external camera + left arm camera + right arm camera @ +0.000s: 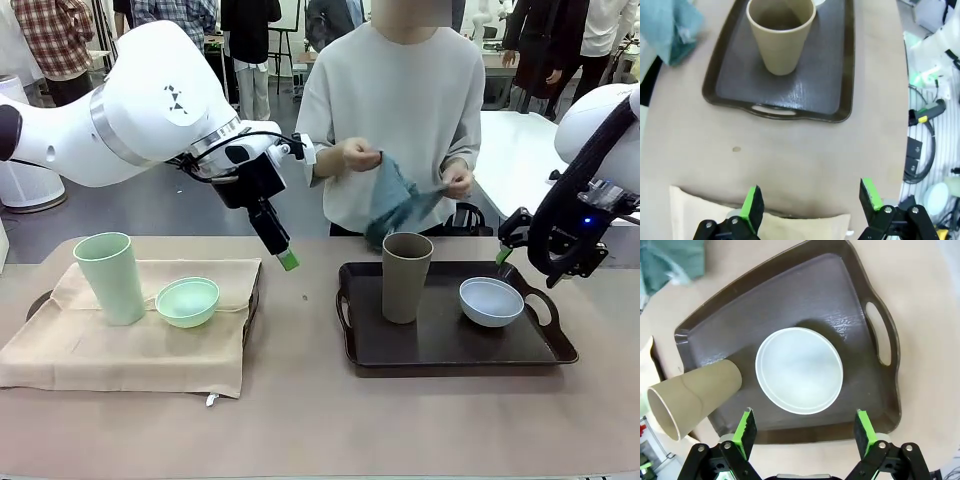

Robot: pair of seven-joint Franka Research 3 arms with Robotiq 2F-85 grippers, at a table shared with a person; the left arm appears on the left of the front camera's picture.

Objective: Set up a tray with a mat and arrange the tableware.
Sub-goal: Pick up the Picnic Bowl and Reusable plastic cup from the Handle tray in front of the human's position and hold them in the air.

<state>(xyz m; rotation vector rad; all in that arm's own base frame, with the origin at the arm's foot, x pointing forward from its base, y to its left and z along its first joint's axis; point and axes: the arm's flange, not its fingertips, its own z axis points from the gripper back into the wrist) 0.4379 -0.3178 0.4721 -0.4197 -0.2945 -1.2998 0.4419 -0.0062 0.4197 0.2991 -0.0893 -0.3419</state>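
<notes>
On the left, a beige mat covers a dark tray and carries a pale green cup and a pale green bowl. A second dark tray on the right has no mat under its brown cup and white bowl. Across the table a person holds a teal cloth in both hands. My left gripper hangs open over the gap between the trays, with nothing in it. My right gripper is open and empty above the white bowl.
Bare tabletop runs along the near edge and between the two trays. The right tray's handle cut-outs face outward. Cables and gear lie beyond the table's edge in the left wrist view.
</notes>
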